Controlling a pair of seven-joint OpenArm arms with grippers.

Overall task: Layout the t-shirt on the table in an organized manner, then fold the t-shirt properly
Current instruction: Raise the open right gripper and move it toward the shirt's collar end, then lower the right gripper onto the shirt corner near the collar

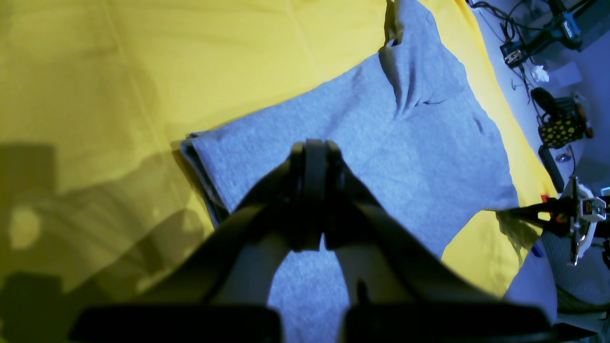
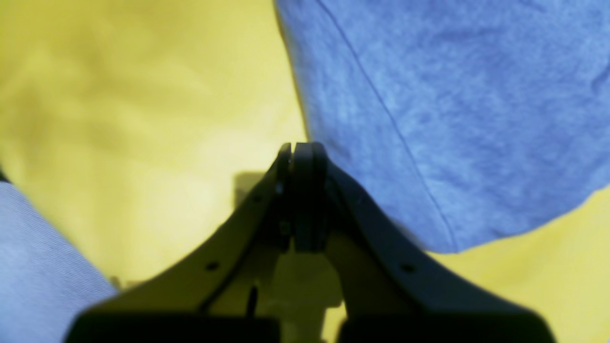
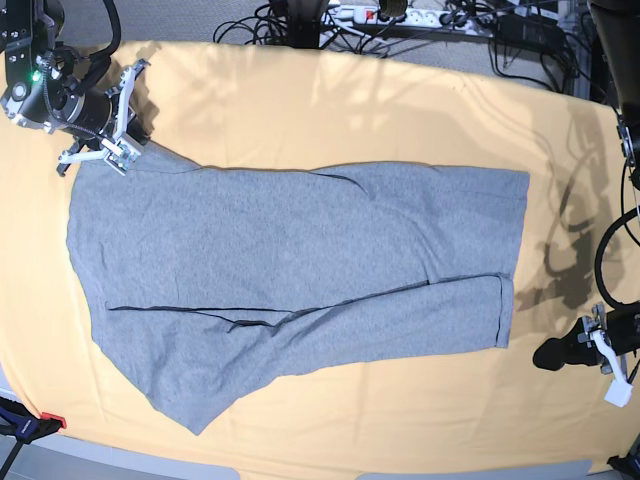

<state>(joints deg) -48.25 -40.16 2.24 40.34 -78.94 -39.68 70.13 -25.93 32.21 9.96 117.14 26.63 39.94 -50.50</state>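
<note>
T-shirt (image 3: 290,260) lies lengthwise across the table (image 3: 330,110), left to right.

The t-shirt (image 3: 300,250) was plain heather grey, crossed by thin dark seam lines, and read bluish through my wrist cameras. The counter (image 3: 300,100) wore a smooth pale yellow-orange cloth. My left tool (image 1: 314,147) and right tool (image 2: 301,152) were black.

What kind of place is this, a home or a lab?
Most likely a robotics lab: a cloth-covered table holding a t-shirt, tangled cables and a power strip behind it, and a clamp at the table edge.
</note>
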